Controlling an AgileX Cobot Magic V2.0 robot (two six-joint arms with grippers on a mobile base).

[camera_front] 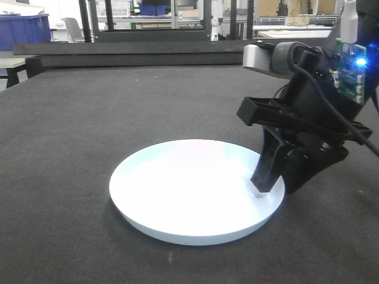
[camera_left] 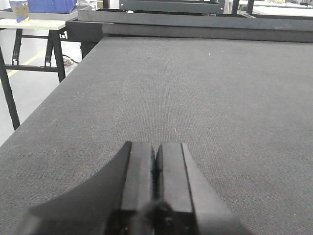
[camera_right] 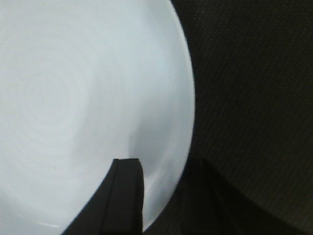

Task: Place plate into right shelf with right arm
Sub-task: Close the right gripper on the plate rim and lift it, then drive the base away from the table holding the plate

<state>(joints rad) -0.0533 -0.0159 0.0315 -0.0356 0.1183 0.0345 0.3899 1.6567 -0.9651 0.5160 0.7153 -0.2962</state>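
Note:
The white plate (camera_front: 189,183) lies flat on the dark cloth table (camera_front: 89,118), front centre. My right gripper (camera_front: 275,184) is lowered over the plate's right rim. One finger (camera_front: 262,177) touches the inside of the plate and the other stands outside the rim. In the right wrist view the plate (camera_right: 73,98) fills the left side, and the gripper (camera_right: 165,164) straddles its rim, open with a gap showing. My left gripper (camera_left: 155,161) is shut and empty, held up over bare cloth. I cannot make out the right shelf for certain.
A long black bar (camera_front: 136,53) runs along the table's far edge. Behind it stand metal racks and a blue bin (camera_front: 23,29) at the far left. A side table on black legs (camera_left: 34,39) stands off the left edge.

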